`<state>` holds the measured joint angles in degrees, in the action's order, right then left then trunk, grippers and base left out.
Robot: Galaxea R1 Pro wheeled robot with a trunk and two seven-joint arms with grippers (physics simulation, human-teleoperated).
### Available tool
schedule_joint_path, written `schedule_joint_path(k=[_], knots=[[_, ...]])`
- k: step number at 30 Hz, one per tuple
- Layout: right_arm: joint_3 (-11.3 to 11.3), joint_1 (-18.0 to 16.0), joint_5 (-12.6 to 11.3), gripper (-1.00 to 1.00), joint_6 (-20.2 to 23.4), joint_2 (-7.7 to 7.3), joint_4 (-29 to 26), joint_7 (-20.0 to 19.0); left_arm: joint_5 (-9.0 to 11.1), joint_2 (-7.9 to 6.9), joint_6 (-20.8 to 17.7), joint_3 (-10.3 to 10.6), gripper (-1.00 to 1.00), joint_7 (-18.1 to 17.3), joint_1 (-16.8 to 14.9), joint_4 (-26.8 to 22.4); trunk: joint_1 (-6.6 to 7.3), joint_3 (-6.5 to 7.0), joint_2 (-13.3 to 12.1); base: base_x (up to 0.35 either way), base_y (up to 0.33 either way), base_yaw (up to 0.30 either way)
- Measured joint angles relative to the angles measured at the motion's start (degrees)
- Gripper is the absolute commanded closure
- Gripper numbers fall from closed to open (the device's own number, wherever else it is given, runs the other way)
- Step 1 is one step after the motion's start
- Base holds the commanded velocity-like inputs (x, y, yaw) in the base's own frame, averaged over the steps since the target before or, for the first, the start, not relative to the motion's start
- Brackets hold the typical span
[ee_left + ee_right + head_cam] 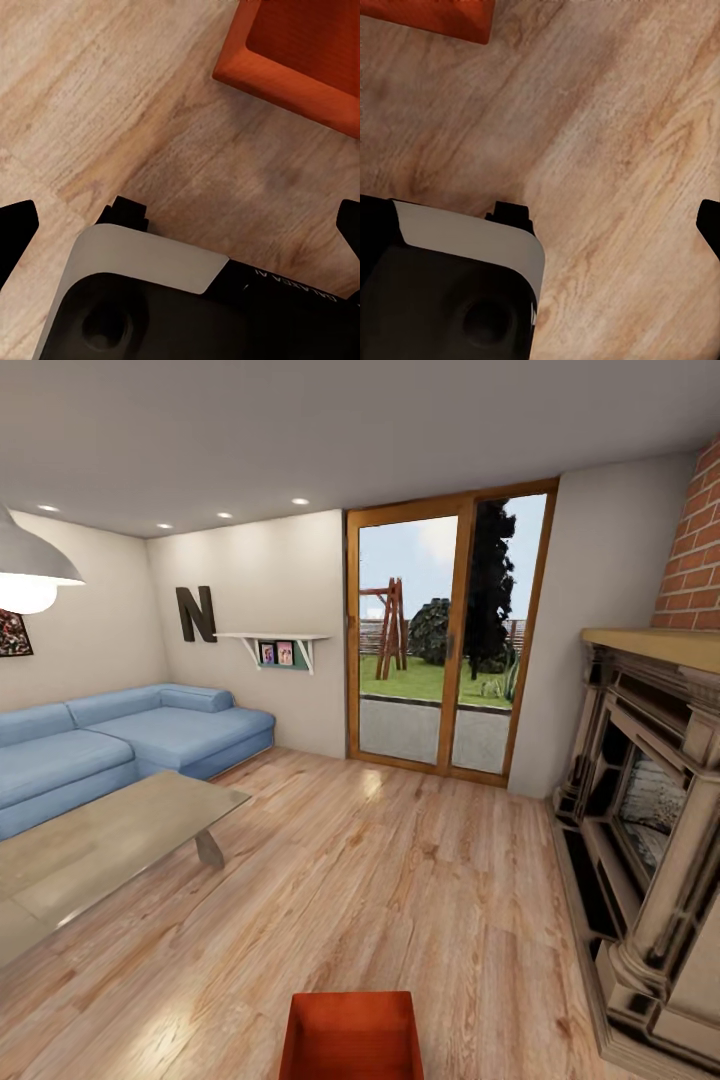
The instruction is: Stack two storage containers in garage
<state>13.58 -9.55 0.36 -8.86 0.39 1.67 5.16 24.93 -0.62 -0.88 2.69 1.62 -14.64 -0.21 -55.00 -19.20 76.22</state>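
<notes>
Right now you are facing an orange-red rectangular open-topped plastic bin [350,1035] sitting on the light wood plank floor [400,880], both pincers hanging spread open just short of it.

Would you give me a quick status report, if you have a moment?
Both tools open, empty. One storage container on living room wood floor, dead ahead, ungrasped. Nothing between.

One orange-red storage container [350,1038] stood on the wood floor [400,880]. There was one blue sofa [120,745], one beige table [100,840], one fireplace [650,810], one wall shelf [275,645] and two framed pictures [277,653] on it.
</notes>
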Motion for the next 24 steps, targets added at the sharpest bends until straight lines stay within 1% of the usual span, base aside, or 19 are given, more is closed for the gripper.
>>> schedule_joint_path(k=[5,24], knots=[[0.09,0.0,0.24,-1.0,0.04,-0.02,0.0,-0.21,0.08,0.0,0.01,0.0,-1.0,-0.02,0.03,-0.01,0.0,-0.24,0.0,0.0,0.0,0.0],[0.11,-0.03,0.27,-1.0,0.17,0.02,0.0,-0.33,0.1,0.0,0.01,0.01,-1.0,0.0,0.02,-0.03,0.0,-1.94,0.0,0.0,0.0,0.0]])
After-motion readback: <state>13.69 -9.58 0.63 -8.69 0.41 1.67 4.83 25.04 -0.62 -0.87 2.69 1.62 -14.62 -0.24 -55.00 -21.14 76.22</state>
